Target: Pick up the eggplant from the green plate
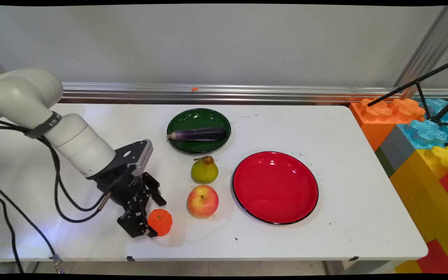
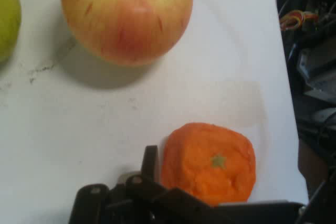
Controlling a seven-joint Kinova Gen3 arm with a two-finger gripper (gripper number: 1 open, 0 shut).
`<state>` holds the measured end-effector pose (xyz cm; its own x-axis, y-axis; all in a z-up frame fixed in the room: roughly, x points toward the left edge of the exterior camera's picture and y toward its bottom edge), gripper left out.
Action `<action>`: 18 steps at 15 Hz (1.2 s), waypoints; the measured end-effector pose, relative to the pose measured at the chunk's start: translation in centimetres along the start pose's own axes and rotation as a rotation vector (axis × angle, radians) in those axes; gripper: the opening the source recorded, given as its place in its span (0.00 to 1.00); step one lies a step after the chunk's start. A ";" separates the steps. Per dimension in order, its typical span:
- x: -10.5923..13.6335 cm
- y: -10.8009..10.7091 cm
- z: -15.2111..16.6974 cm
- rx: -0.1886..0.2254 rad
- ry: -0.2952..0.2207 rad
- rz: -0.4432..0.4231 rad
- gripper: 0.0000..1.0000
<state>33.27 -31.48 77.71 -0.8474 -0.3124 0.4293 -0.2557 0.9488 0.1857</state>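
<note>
On the table's (image 1: 325,128) near left, the gripper (image 1: 151,226) has its jaws spread close to the orange (image 1: 161,221), left of the apple (image 1: 202,201).

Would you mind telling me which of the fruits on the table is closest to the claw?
The orange, lying right at the claw near the table's front edge. The apple and pear sit farther right, clear of it.
</note>
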 end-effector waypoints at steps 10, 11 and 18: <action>2.6 -0.5 -2.6 0.029 -0.037 -0.051 1.00; 3.1 -0.7 -3.1 0.034 -0.040 -0.056 1.00; 5.2 -5.7 -7.0 0.104 -0.065 -0.030 1.00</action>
<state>33.61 -38.81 85.05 -0.8662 -0.3400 0.3663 -0.3253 0.9400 0.1034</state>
